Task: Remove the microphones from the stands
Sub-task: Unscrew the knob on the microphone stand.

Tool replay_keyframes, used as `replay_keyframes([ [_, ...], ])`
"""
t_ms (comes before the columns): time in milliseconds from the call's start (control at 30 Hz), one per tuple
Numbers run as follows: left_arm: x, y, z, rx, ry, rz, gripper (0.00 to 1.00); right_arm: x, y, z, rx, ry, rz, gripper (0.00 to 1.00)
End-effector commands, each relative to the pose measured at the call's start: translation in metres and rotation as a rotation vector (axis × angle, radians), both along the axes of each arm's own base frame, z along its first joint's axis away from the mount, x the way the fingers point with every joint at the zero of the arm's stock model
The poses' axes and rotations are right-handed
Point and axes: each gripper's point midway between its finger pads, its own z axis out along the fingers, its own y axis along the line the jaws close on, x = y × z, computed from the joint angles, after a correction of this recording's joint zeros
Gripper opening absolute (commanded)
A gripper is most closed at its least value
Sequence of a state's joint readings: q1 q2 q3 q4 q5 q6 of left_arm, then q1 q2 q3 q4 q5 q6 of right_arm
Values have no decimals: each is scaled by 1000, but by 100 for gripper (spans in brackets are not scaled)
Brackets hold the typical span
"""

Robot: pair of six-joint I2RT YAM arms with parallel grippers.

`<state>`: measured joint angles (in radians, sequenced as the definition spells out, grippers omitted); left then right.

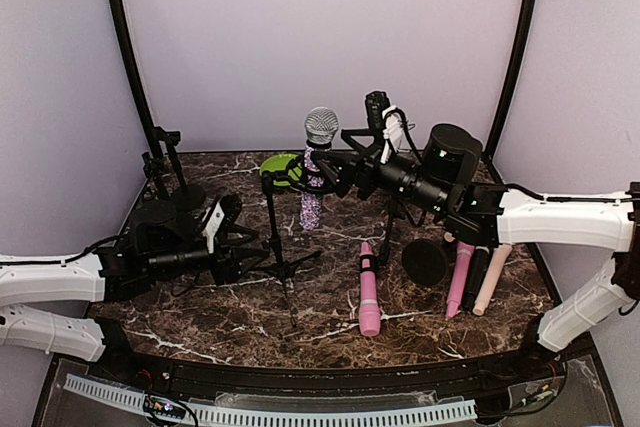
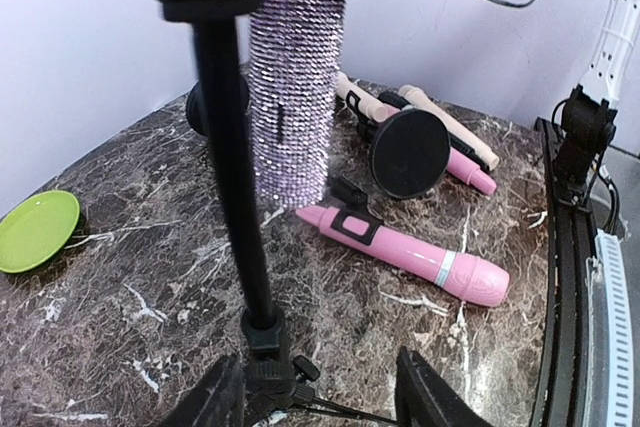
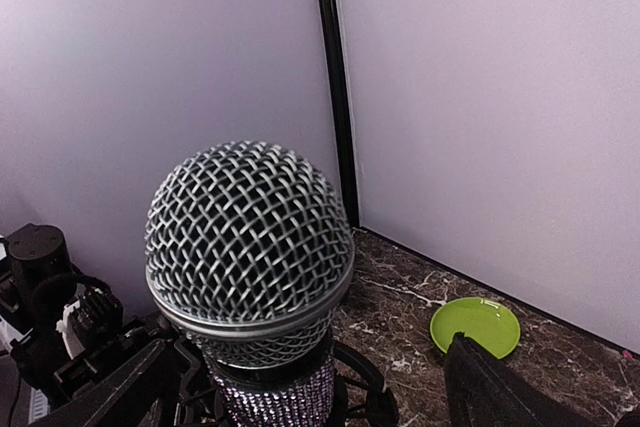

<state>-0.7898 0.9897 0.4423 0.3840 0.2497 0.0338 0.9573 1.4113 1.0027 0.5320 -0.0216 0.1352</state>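
The microphone point(image 3: 248, 247), likely stiff and top-heavy, stands upright in the stand point(image 2: 232, 167) between the parted fingers of the right claw point(image 3: 310, 397), best taken on its glittered handle just below the head, while the left claw point(image 2: 318, 402), also parted, straddles the stand low down.

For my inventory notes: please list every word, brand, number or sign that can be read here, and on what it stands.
No text can be read.
The sparkly microphone, the pink microphone and the green plate show no print.
The small box at the near edge is too small to read.
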Motion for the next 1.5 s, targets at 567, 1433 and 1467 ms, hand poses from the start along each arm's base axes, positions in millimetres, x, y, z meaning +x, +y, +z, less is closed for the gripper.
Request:
replay_keyframes([
  [567, 22, -12, -19, 173, -115, 73, 36, 0, -14, 15, 69, -24, -45, 92],
  [1433, 1, -9, -44, 67, 179, 60, 0, -1, -12, 15, 71, -18, -33, 92],
  [1467, -1, -9, -46, 53, 214, 41, 0, 0, -12, 15, 71, -17, -33, 92],
])
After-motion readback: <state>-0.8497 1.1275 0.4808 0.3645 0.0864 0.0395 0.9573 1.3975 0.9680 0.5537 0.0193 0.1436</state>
